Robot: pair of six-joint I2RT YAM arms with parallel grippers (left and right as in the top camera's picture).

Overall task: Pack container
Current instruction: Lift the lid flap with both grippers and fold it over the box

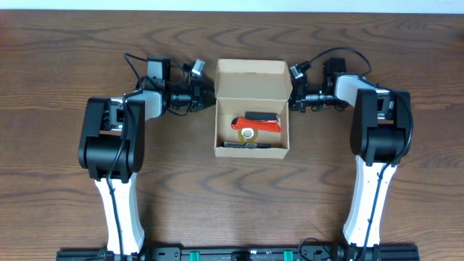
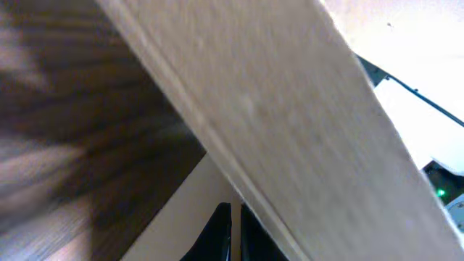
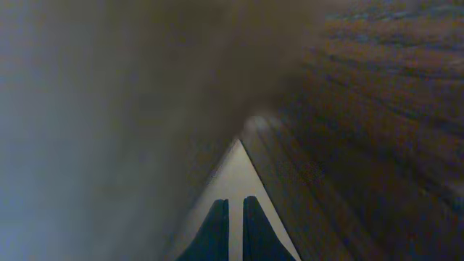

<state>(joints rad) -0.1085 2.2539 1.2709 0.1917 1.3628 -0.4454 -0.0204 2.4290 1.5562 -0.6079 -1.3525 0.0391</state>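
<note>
Am watching the container (image 1: 250, 78) sitting open mid-table (image 1: 58, 58), tape roll (image 1: 248, 133) and orange tool (image 1: 264, 125) lying inside. Left gripper (image 1: 209, 98) and right gripper (image 1: 295, 100) are flanking it, tips reaching in behind it, under the open lid.

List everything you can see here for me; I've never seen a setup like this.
container: one, tan cardboard, table centre, lid open
tape roll: one, yellowish, inside the container
orange item: one, inside, beside the tape roll
black item: one, inside, behind the orange item
table: one, dark wood
left gripper: one, black, at the container's back left corner
right gripper: one, black, at its back right corner
</note>
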